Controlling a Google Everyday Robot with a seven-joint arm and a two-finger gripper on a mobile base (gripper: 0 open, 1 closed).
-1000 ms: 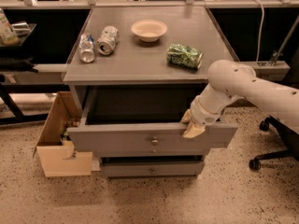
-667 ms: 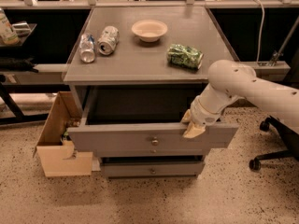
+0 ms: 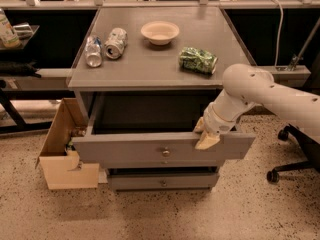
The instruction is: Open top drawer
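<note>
One tool [image 3: 204, 134] sits on the upper edge of the top drawer [image 3: 125, 151], right of its knob [image 3: 165, 153]; whether it clasps cannot be told. That drawer stands pulled out beneath the tabletop [image 3: 150, 59].

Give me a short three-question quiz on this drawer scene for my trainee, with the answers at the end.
1. True or false: the top drawer is pulled partly out.
2. Where is the gripper? A: at the drawer front's upper edge, right of the knob. B: on the knob. C: resting on the tabletop.
3. Complete: the cardboard box stands at the cabinet's ____ side, as pictured.
Key: 1 true; 2 A; 3 left.
</note>
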